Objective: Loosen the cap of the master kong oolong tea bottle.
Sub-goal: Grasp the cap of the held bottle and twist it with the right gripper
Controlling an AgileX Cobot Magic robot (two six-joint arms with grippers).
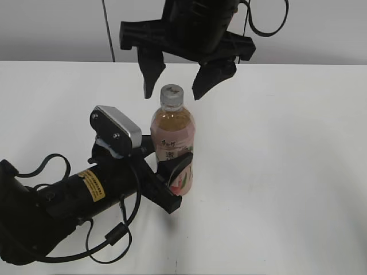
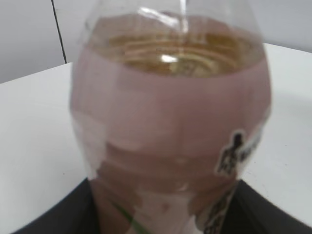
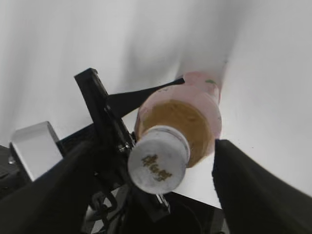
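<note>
White cap [image 1: 171,95] waits untouched. The left gripper [image 1: 172,166] hugs the bottle [image 1: 172,143]; the right gripper [image 1: 175,80] hangs open above and must only close to pinch the cap.

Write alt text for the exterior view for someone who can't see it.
The left gripper clamps the master kong oolong tea bottle upright on a white table. The right gripper hangs open around the cap, not touching it.

Bottle [image 1: 172,146] upright mid-table [image 1: 287,172], cap [image 1: 171,95] on top; left gripper [image 1: 172,172] clamped round its lower body; right gripper [image 1: 175,86] above, straddling cap.
</note>
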